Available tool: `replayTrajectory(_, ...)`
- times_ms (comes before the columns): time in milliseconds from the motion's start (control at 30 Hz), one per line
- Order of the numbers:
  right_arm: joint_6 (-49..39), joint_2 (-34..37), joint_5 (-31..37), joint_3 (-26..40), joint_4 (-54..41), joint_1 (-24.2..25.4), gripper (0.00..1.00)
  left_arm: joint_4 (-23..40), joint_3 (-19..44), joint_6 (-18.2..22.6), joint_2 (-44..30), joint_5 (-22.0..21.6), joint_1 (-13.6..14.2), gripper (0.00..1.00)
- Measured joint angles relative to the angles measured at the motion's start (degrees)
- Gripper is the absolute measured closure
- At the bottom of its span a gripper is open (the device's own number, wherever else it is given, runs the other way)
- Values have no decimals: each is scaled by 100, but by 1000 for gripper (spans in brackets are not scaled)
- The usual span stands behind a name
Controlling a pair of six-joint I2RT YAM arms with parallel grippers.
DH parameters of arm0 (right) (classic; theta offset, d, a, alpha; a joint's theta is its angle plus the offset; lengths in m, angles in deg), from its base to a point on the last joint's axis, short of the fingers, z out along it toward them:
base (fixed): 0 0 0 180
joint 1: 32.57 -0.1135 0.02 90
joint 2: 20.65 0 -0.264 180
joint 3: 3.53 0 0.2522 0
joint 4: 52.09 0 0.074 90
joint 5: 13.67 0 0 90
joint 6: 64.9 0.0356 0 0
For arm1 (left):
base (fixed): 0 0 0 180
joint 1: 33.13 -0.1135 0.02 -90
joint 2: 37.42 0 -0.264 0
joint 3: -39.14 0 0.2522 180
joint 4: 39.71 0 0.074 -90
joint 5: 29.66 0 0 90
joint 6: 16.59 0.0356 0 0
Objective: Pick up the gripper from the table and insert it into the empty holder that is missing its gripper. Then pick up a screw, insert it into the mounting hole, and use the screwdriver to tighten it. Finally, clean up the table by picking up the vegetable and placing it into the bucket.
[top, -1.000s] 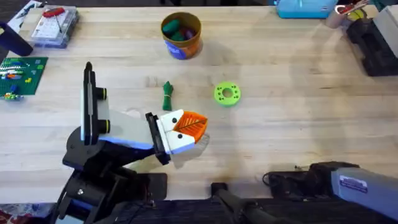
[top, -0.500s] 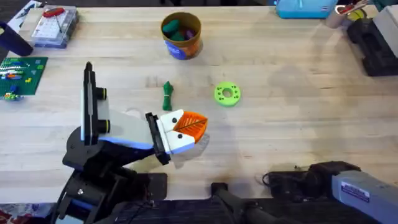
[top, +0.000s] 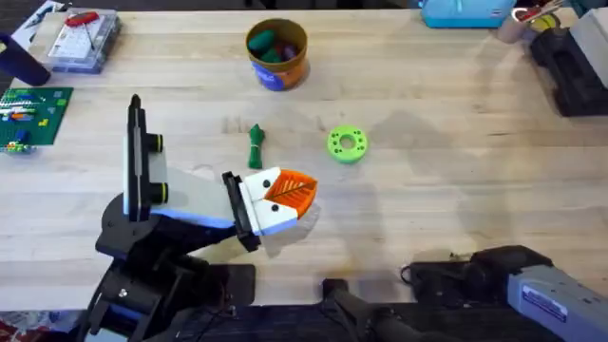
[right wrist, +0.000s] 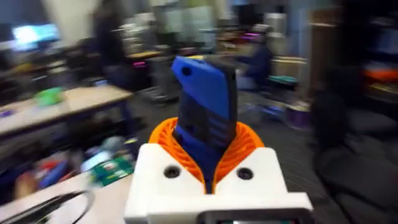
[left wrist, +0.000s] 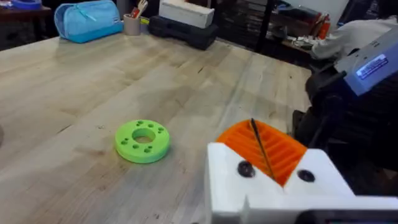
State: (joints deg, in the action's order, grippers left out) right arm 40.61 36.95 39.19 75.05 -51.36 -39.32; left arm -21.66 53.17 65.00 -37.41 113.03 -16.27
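On the pale wooden table (top: pixel 456 142), the left gripper (top: pixel 294 193), white with orange ribbed pads pressed together on nothing, sits low near the middle. Just beyond it lies the small dark green toy vegetable (top: pixel 256 145), flat on the wood, apart from the pads. Beside it to the right rests a bright green round disc with holes (top: pixel 347 143). The round orange-yellow bucket with a blue label (top: pixel 276 54) stands upright farther back, coloured items inside. Right gripper (right wrist: pixel 208 177): orange pads clamped on the bright blue thick screwdriver (right wrist: pixel 205 112), held up high, out of the overhead view.
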Motion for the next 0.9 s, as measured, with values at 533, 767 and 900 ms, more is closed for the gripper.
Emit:
replayTrajectory(533, 1482, 1161, -2403, -29, 2790, -893, 977, 0, 0, -2, 0, 0, 0, 989)
replayTrajectory(767, 1709, 1336, -2500, -28, 3131, -1452, 977, 0, 0, 0, 0, 0, 0, 989)
replayTrajectory(900, 1752, 1334, -2552, -28, 3280, -1676, 977, 0, 0, 0, 0, 0, 0, 989)
